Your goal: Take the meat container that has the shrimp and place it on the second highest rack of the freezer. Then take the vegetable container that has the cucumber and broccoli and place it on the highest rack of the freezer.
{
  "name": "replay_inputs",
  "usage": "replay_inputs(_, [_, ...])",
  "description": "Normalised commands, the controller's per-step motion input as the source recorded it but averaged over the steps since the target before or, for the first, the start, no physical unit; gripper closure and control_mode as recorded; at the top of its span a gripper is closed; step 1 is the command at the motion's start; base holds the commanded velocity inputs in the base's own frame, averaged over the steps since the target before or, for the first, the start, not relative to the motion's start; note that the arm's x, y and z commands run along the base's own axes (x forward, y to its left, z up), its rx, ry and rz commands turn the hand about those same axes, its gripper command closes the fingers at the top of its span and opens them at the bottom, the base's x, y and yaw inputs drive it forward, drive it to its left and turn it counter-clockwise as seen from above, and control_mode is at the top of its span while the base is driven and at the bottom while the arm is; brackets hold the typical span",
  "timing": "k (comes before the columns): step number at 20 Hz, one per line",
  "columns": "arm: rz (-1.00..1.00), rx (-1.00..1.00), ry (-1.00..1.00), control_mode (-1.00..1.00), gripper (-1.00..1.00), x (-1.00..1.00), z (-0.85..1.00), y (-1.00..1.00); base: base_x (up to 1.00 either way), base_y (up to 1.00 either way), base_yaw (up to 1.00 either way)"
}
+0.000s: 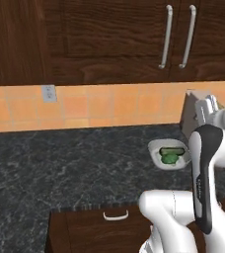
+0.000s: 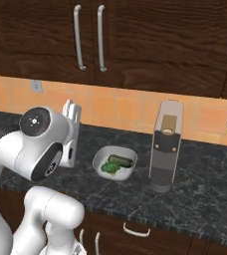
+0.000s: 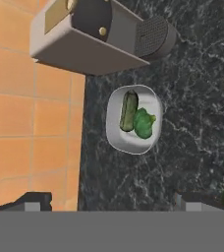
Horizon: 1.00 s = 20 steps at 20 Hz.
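The white arm rises from the base, folds at a dark-jointed elbow and reaches forward above the dark speckled desk [image 2: 205, 199], with its hand [image 3: 111, 202] held up over the desk and looking down on it. Below and ahead of the hand sits the vegetable container [image 3: 133, 119], a rounded-square white bowl with a thin rim, resting on the desk near the orange tiled wall [image 3: 30, 138]. Inside it the cucumber [image 3: 128, 110], a short dark green cylinder, lies along one side, and the broccoli [image 3: 143, 123], a bright green lumpy floret, lies right against it. Just beside the bowl stands a tall grey coffee machine [image 2: 166, 147], upright on the desk and apart from the bowl. The hand is spread wide, its two dark fingertips [image 3: 30, 201] far apart at either side of the hand view, grasping nothing and touching nothing; the bowl lies well clear of them. Dark wooden cabinets [image 2: 150, 40] with long metal handles hang above the tiled wall.
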Motion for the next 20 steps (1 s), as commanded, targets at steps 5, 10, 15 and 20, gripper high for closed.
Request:
replay_inputs(5, [0.0,0.0,0.2,-1.0,-1.0,0.27,-0.87,-0.37,0.0,0.0,0.0])
replay_inputs(10, [0.0,0.0,0.09,-1.0,-1.0,0.05,-0.78,-0.51,0.0,0.0,0.0])
replay_inputs(15, [0.0,0.0,0.14,-1.0,-1.0,0.34,-0.58,-0.44,0.0,0.0,0.0])
replay_inputs(20, [0.01,0.0,0.04,-1.0,-1.0,0.33,-0.14,-0.11,0.0,0.0,0.0])
